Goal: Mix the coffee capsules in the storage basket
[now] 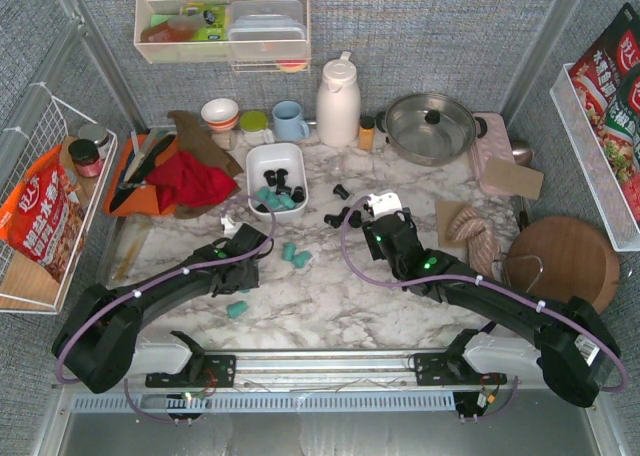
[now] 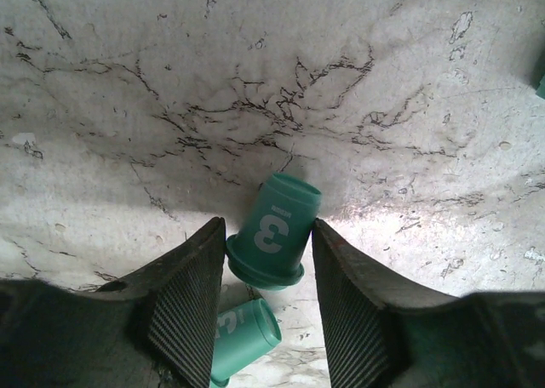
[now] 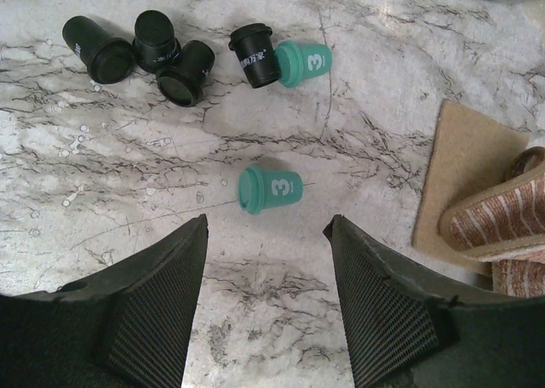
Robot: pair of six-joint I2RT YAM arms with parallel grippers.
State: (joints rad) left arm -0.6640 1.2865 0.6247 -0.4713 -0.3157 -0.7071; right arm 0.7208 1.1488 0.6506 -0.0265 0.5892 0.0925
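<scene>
Capsule between left gripper jaws

Table, viewed from the arms' side. Basket stands behind centre, with capsules in it. From the basket: cup at 12 o'clock, flask at 1, pan at 2. Loose on the table: capsule cluster at 4, capsule pair at 6, lone capsule farther out, between 6 and 7.

Marble tabletop, grey woven walls
</scene>
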